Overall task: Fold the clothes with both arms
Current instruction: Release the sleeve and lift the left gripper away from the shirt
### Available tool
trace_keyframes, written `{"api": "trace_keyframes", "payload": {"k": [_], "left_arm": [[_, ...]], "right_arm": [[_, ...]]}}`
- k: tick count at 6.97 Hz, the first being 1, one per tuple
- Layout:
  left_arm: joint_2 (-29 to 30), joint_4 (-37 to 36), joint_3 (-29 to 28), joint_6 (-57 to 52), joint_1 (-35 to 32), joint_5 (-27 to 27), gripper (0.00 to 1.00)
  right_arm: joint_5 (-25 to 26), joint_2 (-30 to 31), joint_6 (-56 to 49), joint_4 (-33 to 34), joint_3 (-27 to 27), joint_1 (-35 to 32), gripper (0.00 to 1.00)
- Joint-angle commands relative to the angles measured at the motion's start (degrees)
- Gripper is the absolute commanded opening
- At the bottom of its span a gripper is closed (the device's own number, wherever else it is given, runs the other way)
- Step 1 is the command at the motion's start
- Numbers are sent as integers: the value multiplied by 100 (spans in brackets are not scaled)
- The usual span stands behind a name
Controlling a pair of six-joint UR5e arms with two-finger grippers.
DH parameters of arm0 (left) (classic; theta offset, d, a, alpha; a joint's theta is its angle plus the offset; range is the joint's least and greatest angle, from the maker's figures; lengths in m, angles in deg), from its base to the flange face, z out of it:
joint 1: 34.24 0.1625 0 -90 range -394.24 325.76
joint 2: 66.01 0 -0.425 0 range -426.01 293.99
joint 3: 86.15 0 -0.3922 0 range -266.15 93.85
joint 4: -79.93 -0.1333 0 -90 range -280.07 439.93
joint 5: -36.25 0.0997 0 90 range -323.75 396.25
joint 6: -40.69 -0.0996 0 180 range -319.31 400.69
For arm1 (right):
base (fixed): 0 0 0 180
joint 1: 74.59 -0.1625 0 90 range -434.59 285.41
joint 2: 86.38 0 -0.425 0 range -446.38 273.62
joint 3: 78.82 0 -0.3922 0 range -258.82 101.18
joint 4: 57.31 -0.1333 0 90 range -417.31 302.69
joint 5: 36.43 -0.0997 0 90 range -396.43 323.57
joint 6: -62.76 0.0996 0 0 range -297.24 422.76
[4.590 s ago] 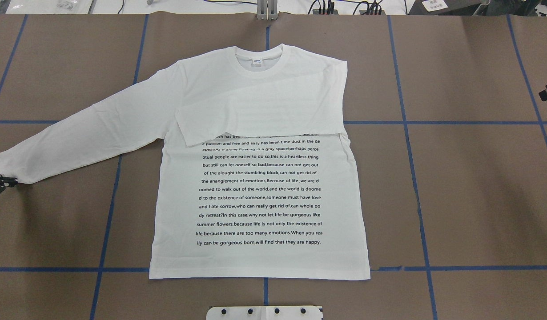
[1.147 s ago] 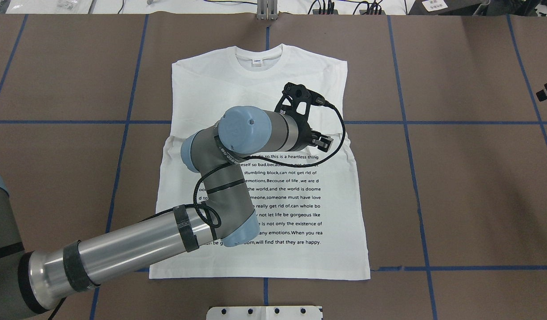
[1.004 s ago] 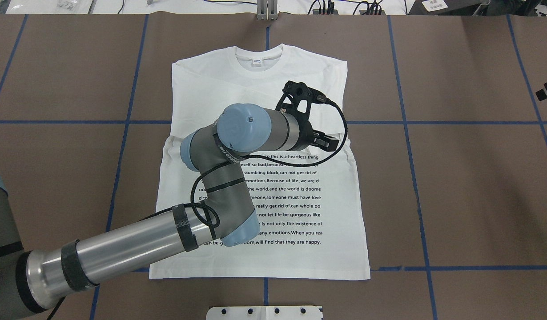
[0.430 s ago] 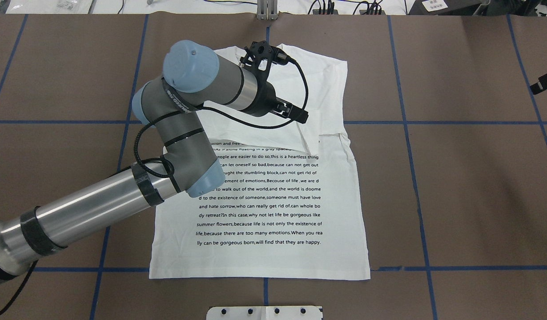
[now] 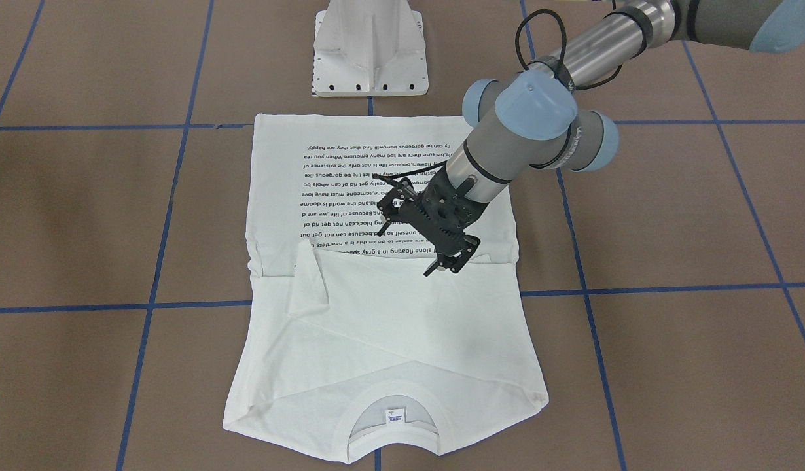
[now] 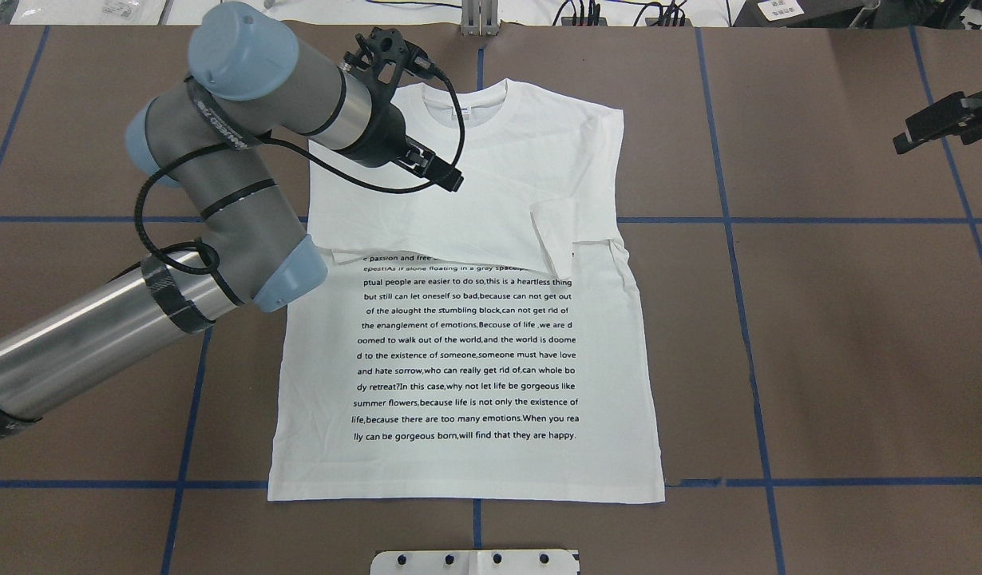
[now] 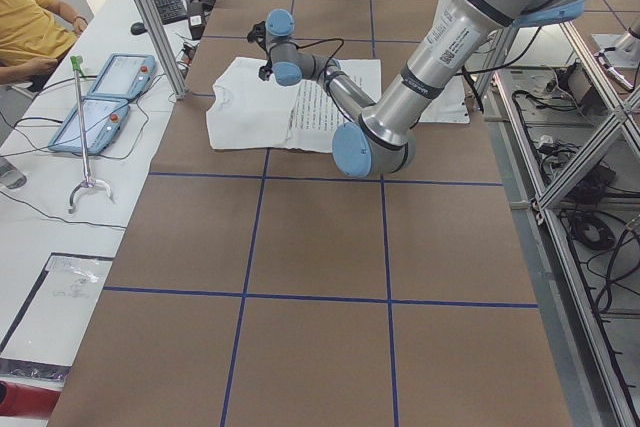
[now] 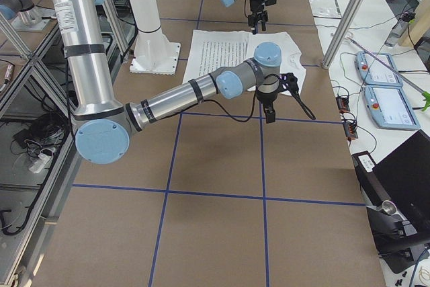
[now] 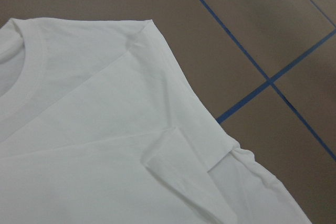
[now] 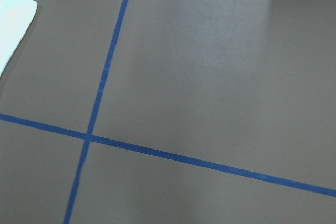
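T-shirt (image 6: pixel 475 359) flat, print up, on bench (image 6: pixel 842 319). Both sleeves (image 6: pixel 459 216) folded across chest, one cuff (image 6: pixel 555 231) flipped back. Left claw (image 5: pixel 449 260) apart, empty, above chest. Right claw (image 6: pixel 934 124) off shirt, cannot tell if apart. Body folds remain.

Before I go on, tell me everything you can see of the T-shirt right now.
The white long-sleeved T-shirt lies flat on the brown table, black text up, ribbed neck with its small label away from the robot. Both sleeves are folded across the chest, covering the top text lines; the upper one's cuff is flipped back. Its hem runs straight. The left gripper hangs open over the chest, apparently clear of the cloth.
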Motion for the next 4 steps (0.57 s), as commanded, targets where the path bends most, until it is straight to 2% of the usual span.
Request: {"api": "trace_keyframes", "payload": {"k": [1,2,4], "left_arm": [[-692,-803,1239,-824,-570,-40,100],[-861,-830,1375,-1080,-773,-23,100],[-1135,-830,1734,-1118,-968,-23,100]], "right_arm": [[163,-472,920,6,-2,564,100],[434,-769,1158,41,86,871,100],[848,-1472,1966,6,672,1486,96]]}}
